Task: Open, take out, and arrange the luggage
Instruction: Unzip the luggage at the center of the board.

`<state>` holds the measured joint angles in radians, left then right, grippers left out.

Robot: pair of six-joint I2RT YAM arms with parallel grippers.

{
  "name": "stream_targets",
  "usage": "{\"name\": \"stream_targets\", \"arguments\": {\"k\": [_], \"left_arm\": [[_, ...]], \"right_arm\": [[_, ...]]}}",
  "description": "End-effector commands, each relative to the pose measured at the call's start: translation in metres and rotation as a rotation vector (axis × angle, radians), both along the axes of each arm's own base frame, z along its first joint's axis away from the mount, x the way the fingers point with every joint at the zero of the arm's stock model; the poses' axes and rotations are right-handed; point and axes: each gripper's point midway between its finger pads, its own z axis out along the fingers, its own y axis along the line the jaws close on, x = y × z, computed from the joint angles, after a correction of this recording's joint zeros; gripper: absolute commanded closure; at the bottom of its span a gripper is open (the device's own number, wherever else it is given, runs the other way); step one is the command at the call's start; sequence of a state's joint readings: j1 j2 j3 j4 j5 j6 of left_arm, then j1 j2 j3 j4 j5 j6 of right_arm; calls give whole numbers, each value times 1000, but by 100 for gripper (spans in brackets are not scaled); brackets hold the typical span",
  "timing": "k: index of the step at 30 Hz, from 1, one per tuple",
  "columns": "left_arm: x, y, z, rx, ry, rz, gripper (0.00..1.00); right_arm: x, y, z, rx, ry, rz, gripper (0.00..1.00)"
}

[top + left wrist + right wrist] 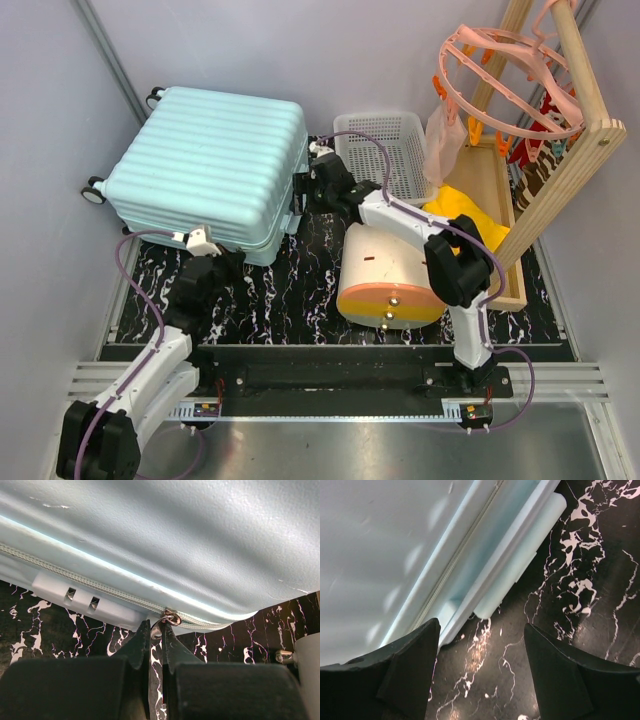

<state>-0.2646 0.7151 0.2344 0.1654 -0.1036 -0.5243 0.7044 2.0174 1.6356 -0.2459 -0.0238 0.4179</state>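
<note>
The luggage (210, 165), a pale mint ribbed suitcase, lies flat and closed at the back left of the black marbled mat (290, 300). At its near edge my left gripper (205, 243) is shut on the metal zipper pull (170, 617), pinched between the fingertips (141, 632) under the shell's corner (200, 555). My right gripper (303, 190) is at the suitcase's right side. In the right wrist view it (480, 627) stands open over the mat, its left finger (415, 655) beside the suitcase's lower rim (485, 580), with nothing between the fingers.
A cream cylinder with an orange end (390, 275) lies on the mat under the right arm. A white mesh basket (385, 150) stands behind it. A wooden rack (560, 150) with pink hangers and a yellow cloth (465, 215) fills the right side.
</note>
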Motion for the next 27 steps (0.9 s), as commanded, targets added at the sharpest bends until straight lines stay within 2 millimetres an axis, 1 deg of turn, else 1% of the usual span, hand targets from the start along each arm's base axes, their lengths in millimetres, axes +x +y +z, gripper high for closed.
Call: {"name": "stream_targets", "arguments": {"k": [1,2,3,8,10,12,19,23,24,25,26,27], "left_arm": [[19,11,49,-20,-164,64,100],[19,11,49,-22,-165,65,100],[19,12,49,-20,-167,67,100],[19,11,51,-22,-174,62,100],[20,11,52,-22,-179,61,100],[20,11,53,-26,-183,64,100],[22,10,57,-30,-193,58,100],[21,10,58,-36,-197,62,100],[21,11,58,-38,-196,67,100],[20,12,63,-42,-208,71,100],[19,14,61,-38,-200,81,100],[18,16,63,-37,-203,89,100]], "right_arm": [[22,9,11,42,-10,-69,24],[25,13,7,46,-1,-67,24],[26,16,6,54,2,-66,24],[36,25,-6,70,24,-87,25],[38,27,-11,71,31,-90,25],[40,28,-20,65,42,-95,25],[39,38,-48,61,94,-69,30],[39,42,-57,57,106,-51,44],[39,41,-59,53,109,-49,53],[39,41,-58,55,106,-47,61],[39,39,-56,56,105,-48,77],[43,35,-56,57,105,-56,84]]}}
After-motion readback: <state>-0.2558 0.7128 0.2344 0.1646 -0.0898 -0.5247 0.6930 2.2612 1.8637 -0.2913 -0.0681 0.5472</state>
